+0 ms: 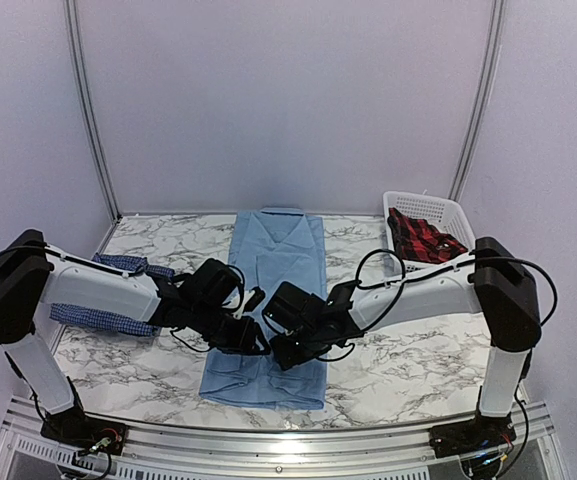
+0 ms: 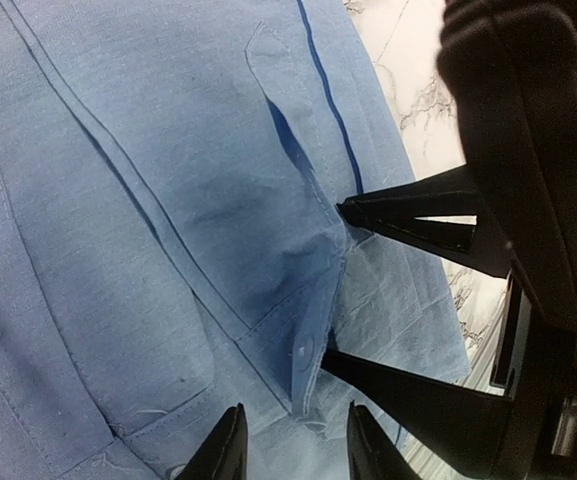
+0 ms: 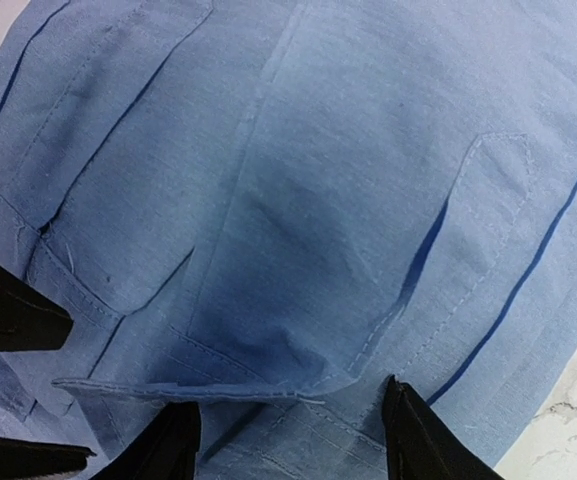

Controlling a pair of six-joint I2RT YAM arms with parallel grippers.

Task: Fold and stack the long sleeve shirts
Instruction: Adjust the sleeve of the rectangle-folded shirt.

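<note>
A: Light blue shirt (image 1: pixel 273 260), where do we see it?
B: We see it lying as a long strip in the middle of the desk (image 1: pixel 408 350).
A: And the jaws?
B: The left end effector (image 2: pixel 298 445) stands narrow, slightly apart, at a cuff (image 2: pixel 308 340) edge. The right end effector (image 3: pixel 288 440) is wide. The dark blue checked shirt (image 1: pixel 118 322) lies left, under the left arm.

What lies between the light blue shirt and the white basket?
Bare marble table separates light blue shirt from white basket, per top view.
</note>
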